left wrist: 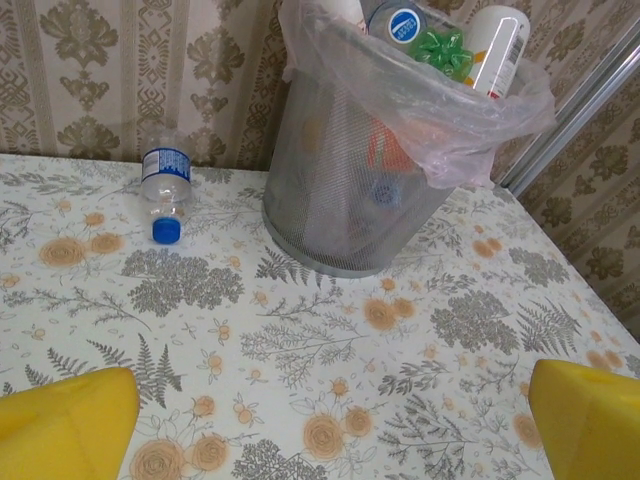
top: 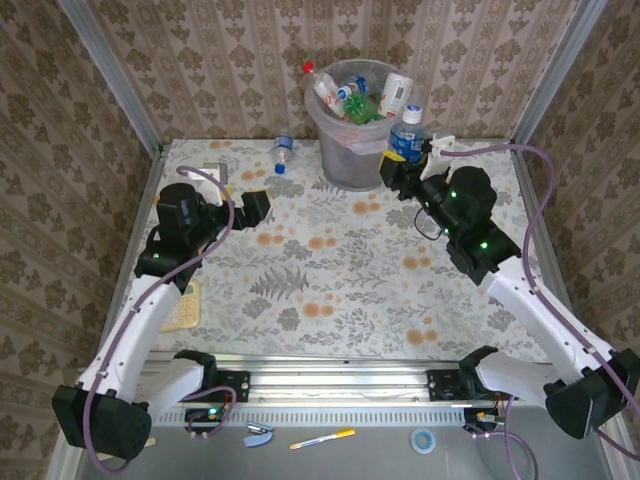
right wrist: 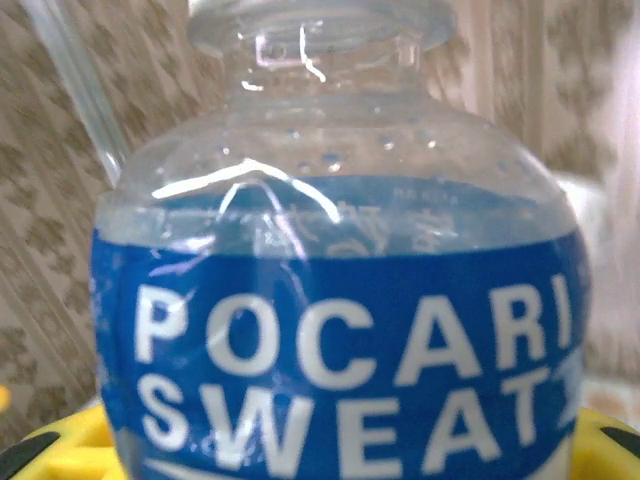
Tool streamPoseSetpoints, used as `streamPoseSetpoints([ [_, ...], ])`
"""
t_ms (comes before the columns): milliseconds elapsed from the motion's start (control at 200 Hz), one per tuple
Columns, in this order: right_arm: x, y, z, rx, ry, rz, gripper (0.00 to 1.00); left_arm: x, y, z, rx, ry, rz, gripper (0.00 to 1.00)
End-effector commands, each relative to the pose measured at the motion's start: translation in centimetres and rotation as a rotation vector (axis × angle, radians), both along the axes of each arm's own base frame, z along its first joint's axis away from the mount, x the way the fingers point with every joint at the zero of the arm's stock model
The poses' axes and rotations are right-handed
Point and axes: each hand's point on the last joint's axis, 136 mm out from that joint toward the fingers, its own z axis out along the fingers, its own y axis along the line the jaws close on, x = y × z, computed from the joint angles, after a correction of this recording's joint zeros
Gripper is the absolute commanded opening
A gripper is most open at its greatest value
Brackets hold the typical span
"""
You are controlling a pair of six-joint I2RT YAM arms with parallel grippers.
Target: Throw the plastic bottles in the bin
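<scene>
The bin (top: 345, 165) stands at the table's far middle, lined with a clear bag and holding several plastic bottles (top: 357, 95). Just right of it my right gripper (top: 412, 160) is shut on an upright clear bottle with a blue label and white cap (top: 407, 135). In the right wrist view that bottle (right wrist: 340, 330) sits close up between the yellow pads (right wrist: 65, 445). One small bottle with a blue cap (top: 283, 153) lies on the table left of the bin (left wrist: 340, 200); in the left wrist view this bottle (left wrist: 165, 185) is far ahead. My left gripper (top: 255, 205) is open over bare cloth (left wrist: 330, 420).
A flat beige block (top: 183, 305) lies near the left edge by the left arm. Patterned walls and metal corner posts (top: 545, 75) close in the table at the back and sides. A pen (top: 322, 438) and tape roll (top: 424, 441) lie on the near ledge.
</scene>
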Motion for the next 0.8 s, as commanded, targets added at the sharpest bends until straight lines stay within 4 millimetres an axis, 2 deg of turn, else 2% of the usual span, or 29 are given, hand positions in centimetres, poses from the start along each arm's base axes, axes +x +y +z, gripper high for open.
streamPoseSetpoints([
  [0,1.5,-0.8,0.8,-0.066,-0.114,-0.092,0.48,0.1,0.1,1.3,-0.02,-0.045,-0.003,1.0],
  [145,3.3,0.0,1.8,-0.08,-0.115,-0.09,0.48,0.2,0.2,1.3,-0.012,-0.04,0.001,1.0],
  [205,5.3,0.6,2.2,-0.082,-0.092,-0.074,0.49,0.2,0.2,1.3,-0.006,-0.037,0.001,1.0],
  [245,7.1,0.7,3.0,-0.085,-0.067,-0.069,0.5,0.3,0.2,1.2,0.0,-0.035,0.002,1.0],
  [275,9.4,0.8,2.5,-0.098,-0.019,-0.071,0.53,0.3,0.2,1.1,0.003,-0.029,0.003,1.0],
  [285,10.3,0.8,2.0,-0.104,0.004,-0.074,0.55,0.4,0.2,1.1,0.004,-0.028,0.004,1.0],
  [335,14.3,0.0,3.0,-0.093,0.065,-0.105,0.69,0.4,0.2,1.0,0.004,-0.024,0.003,1.0],
  [375,17.5,-0.5,2.2,-0.086,0.171,-0.107,0.75,0.5,0.1,0.8,0.004,-0.017,0.001,1.0],
  [445,20.5,-0.8,1.1,-0.068,0.285,-0.073,0.84,0.6,0.1,0.4,0.004,0.002,0.001,1.0],
  [510,20.7,-0.3,1.0,-0.079,0.325,-0.042,0.88,0.6,0.1,-0.3,0.006,0.024,0.002,1.0],
  [570,19.9,0.0,0.0,-0.101,0.356,-0.035,0.93,0.6,0.1,-1.2,0.015,0.054,0.005,1.0],
  [605,19.3,-0.1,0.8,-0.088,0.324,-0.034,0.94,0.7,0.1,-1.5,0.018,0.068,0.003,1.0],
  [630,19.1,-0.2,0.4,-0.081,0.321,-0.036,0.97,0.7,0.0,-1.8,0.018,0.076,0.002,1.0],
  [655,18.5,-0.5,0.8,-0.071,0.3,-0.041,1.0,0.8,0.0,-1.9,0.018,0.08,0.001,1.0],
  [795,16.2,-1.9,1.9,-0.045,0.266,-0.067,1.0,1.5,-0.2,-2.1,0.009,0.099,0.0,1.0],
])
